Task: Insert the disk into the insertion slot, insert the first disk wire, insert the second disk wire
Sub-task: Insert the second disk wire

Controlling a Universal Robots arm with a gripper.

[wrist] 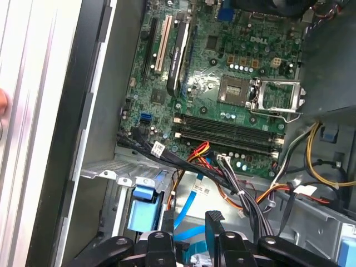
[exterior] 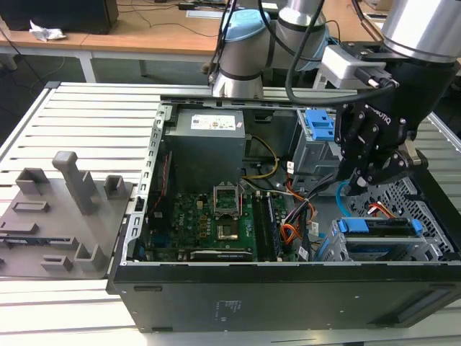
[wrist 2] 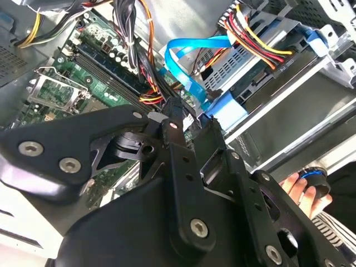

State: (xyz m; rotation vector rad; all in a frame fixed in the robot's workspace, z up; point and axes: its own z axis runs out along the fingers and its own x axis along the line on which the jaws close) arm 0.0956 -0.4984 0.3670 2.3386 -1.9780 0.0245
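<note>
The silver perforated sheet-metal drive cage (exterior: 426,207) sits in a corner of the open black computer case (exterior: 288,292). Seated in the cage is the flat grey-metal hard drive in its bright blue plastic carrier (exterior: 378,228). Just above the cage hangs the black gripper (exterior: 358,184), its fingers half open around the thin glossy light-blue flat cable (exterior: 339,193).

The second wrist view adds what the exterior view does not. There the cable (wrist 2: 186,47) curves in a loop beside the cage. The short bundle of red, yellow and black wires (wrist 2: 253,32) ends in a dark plug against the drive (wrist 2: 231,108). A person's hand (wrist 2: 297,189) holds a round blue-and-black object near the cage.

In the first wrist view the cable (wrist: 186,214) passes between the fingertips (wrist: 216,225), and the green motherboard (wrist: 222,83) lies beyond the cage.
</note>
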